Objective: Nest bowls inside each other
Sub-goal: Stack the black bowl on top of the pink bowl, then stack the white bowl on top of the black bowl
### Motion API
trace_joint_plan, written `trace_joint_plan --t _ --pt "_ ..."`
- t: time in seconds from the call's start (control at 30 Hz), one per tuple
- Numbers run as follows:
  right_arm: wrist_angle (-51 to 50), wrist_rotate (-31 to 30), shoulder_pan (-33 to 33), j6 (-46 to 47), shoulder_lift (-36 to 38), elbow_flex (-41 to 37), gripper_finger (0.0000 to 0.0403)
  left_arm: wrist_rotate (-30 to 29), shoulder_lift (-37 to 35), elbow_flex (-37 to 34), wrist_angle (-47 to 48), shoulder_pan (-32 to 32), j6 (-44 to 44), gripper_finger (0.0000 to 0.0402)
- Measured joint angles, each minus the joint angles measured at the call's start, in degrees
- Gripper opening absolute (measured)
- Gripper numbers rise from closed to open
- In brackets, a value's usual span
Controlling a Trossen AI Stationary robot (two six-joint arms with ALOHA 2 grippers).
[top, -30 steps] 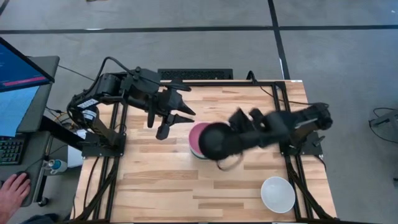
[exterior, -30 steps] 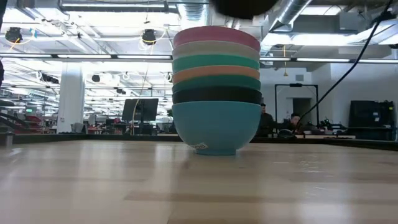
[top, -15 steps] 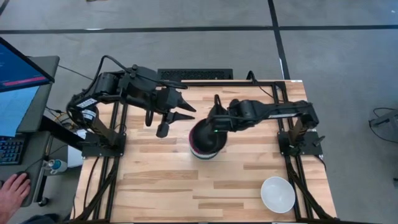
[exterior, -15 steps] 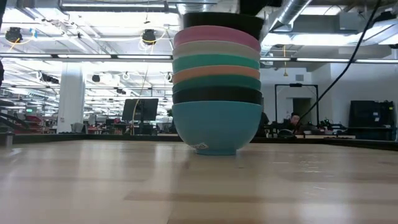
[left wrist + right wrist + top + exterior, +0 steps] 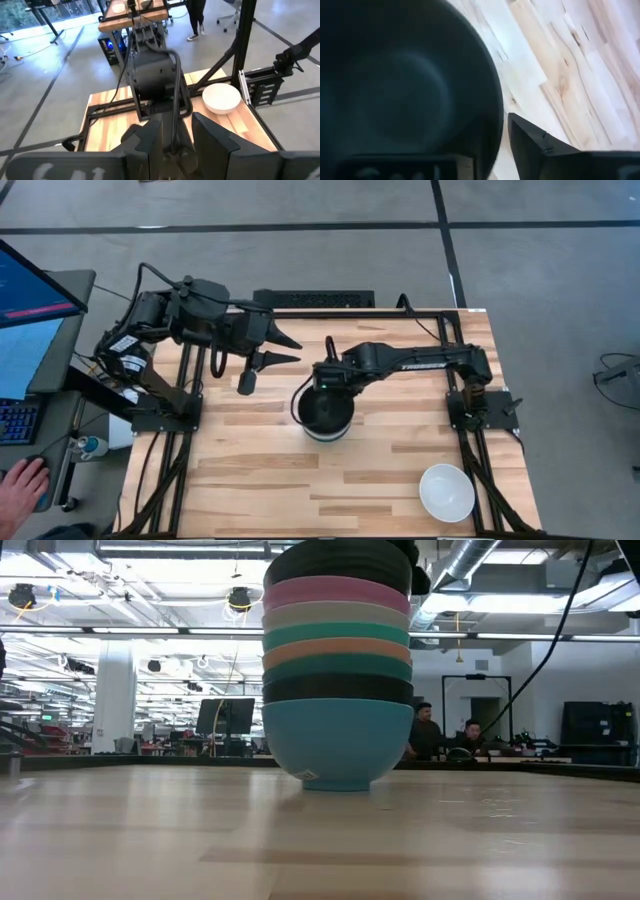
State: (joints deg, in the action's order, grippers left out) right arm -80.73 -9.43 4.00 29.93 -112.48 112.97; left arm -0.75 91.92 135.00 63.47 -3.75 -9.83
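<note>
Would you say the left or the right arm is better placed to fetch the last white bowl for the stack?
Probably the right. The white bowl lies at the table's near right corner, on the right arm's side. The right gripper is at the stack, on the black bowl; the left gripper hovers far off.

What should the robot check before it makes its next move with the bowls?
1. Round black plastic bowl seated in the pink bowl on top of the stack: ok.
2. Stack standing upright on its cyan bottom bowl: ok.
3. Right tool has let go of the black bowl's rim: cannot tell.
4. Left tool out of the way: ok, it is open and hovers apart from the stack.
5. Every bowl nested: not ok, a round white plastic bowl sits alone near the corner of the wooden table.
6. White bowl upright with nothing on it: ok.
</note>
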Motion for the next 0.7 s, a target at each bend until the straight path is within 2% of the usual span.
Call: trace_joint_plan --t 0.23,0.43,0.53,0.63,0.7 --pt "1.6 0.6 -0.5 0.0 0.3 1.0 0.0112 0.0 -0.2 0.0 0.3 0.0 0.0 0.0096" --pt "-2.1 2.1 0.5 1.6 0.7 9.1 0.0109 0.0 -0.2 0.0 0.3 0.0 -0.3 0.0096" --pt "-5.2 5.0 2.7 3.5 0.9 14.0 0.0108 -0.1 -0.2 0.0 0.5 0.0 -0.3 0.0096" --pt "-9.7 5.0 6.7 5.5 0.8 19.1 0.0108 -0.7 -0.2 0.0 0.8 0.0 -0.3 0.0096" --pt "-8.8 4.9 10.0 5.9 1.7 20.2 0.0108 -1.2 -0.2 0.0 1.7 0.0 -0.2 0.0096"
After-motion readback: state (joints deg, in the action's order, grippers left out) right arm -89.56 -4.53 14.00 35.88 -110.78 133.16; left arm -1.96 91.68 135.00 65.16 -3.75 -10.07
